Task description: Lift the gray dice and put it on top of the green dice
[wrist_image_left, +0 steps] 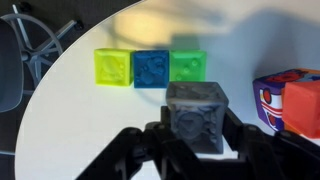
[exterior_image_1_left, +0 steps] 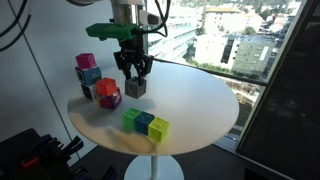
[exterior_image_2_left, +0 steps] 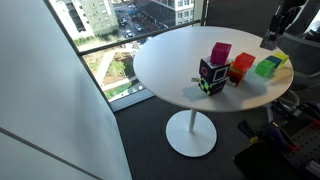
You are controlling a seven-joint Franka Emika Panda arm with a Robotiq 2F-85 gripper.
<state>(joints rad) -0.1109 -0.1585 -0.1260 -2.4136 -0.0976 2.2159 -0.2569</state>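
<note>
Tool (wrist_image_left: 197, 128) points straight down, clamped on the gray dice (wrist_image_left: 195, 108).

On the round white tabletop (exterior_image_1_left: 200, 95), a yellow cube (exterior_image_1_left: 159, 129) touches the blue cube (exterior_image_1_left: 145, 123); magenta, teal, red and purple blocks (exterior_image_1_left: 92, 78) cluster well apart from the blue cube.

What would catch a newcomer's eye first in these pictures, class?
The gripper, shut on the gray dice over the round white table, draws the eye first. Near the table's edge lies a row of three small cubes, the green dice at one end. A cluster of bright blocks stands beside the gripper.
</note>
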